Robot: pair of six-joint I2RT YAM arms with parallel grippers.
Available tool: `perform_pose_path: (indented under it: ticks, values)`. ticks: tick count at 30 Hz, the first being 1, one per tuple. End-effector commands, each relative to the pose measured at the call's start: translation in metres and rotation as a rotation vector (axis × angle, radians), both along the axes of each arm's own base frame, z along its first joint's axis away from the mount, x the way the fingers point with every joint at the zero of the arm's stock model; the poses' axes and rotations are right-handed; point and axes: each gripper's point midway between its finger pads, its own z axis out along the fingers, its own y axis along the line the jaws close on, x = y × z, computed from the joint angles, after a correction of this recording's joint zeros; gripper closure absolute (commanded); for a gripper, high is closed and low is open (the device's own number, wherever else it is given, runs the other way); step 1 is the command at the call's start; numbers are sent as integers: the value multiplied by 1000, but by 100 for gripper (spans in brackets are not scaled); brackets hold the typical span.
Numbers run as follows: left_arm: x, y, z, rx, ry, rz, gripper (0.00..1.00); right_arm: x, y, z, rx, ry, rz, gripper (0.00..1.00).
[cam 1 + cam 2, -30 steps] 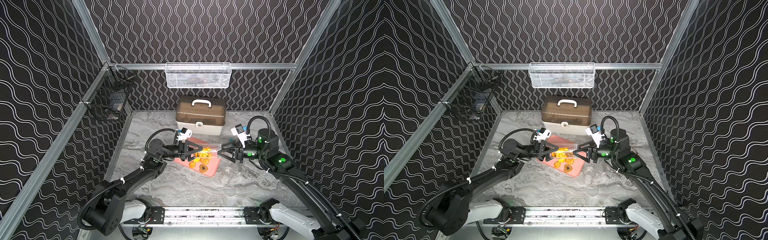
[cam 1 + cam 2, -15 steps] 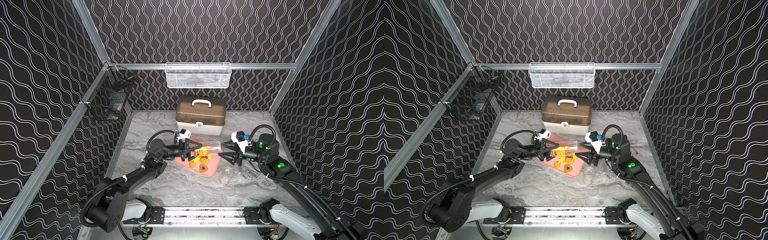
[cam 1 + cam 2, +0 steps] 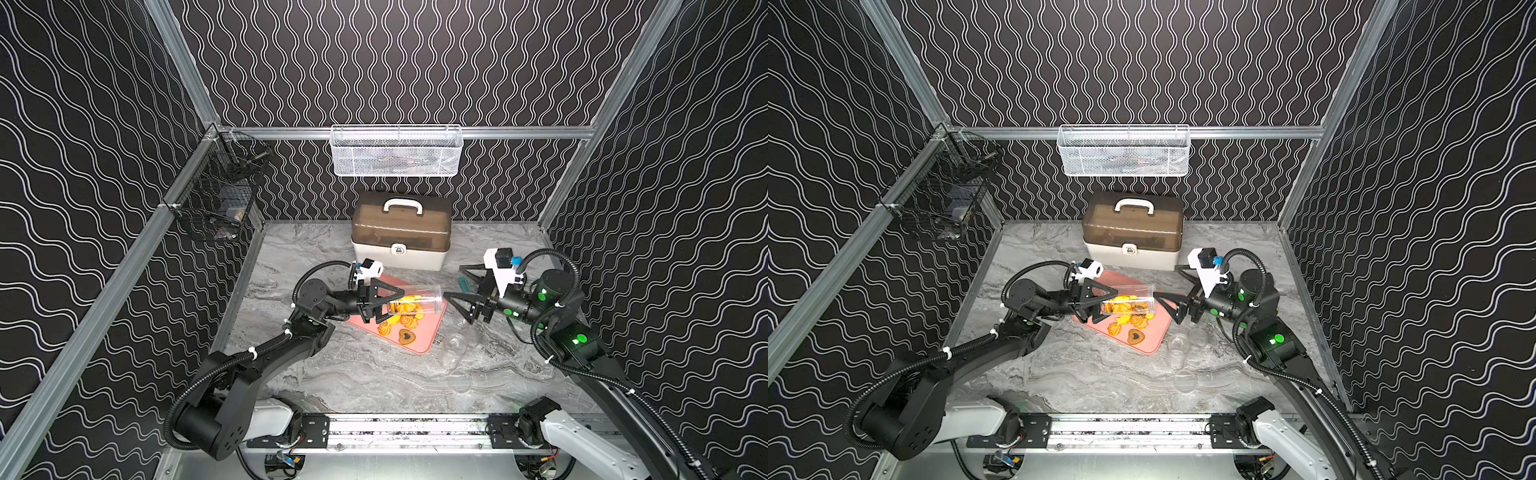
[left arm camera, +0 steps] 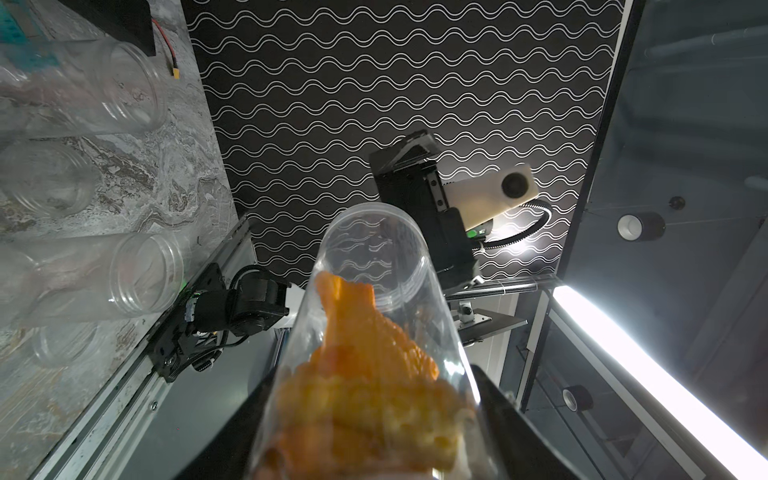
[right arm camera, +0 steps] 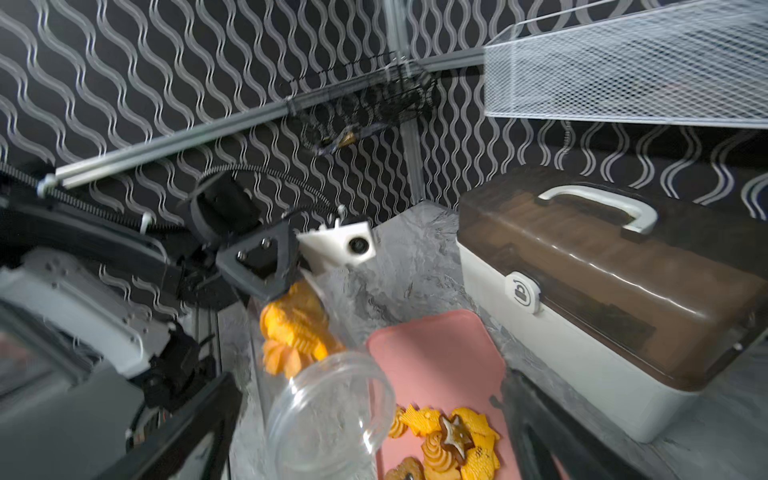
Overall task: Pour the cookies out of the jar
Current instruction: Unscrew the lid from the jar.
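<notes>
Sideways over the pink tray (image 3: 430, 338), the jar (image 3: 424, 296) lies clamped at its base in the left gripper (image 3: 390, 305), mouth toward the right gripper (image 3: 452, 282), whose jaws gape empty just beyond it. Some cookies (image 3: 402, 308) sit inside; others lie on the tray below.

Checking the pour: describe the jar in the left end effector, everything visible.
The jar is a clear, lidless plastic cylinder, held roughly level above the pink tray. The left end effector is shut on its base end. Its open mouth faces the open right end effector, which does not touch it. Orange cookies are bunched at the base end inside.
</notes>
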Motion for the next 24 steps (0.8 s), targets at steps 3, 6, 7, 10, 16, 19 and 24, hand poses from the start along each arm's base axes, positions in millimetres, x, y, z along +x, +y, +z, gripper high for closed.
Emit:
perform_pose_path:
  ticks: [3,6,7,10,16,19,24]
  values:
    - [-7,1,3,7,-62,-20,36,13,-9,8,103,395,-134,0]
    - [-8,1,5,26,-80,-26,36,10,2,5,78,572,-87,0]
    - [-7,1,6,32,-85,-28,36,11,5,2,80,623,-79,0]
    - [-7,0,9,46,-106,-34,36,6,14,-1,102,746,-32,0]
    - [-11,1,19,40,-134,-46,36,8,11,-5,155,932,-32,0]
    - [-12,1,24,35,-140,-50,36,10,10,-6,197,1000,-1,0]
    - [-15,2,34,19,-162,-56,35,6,5,-2,282,1055,57,0]
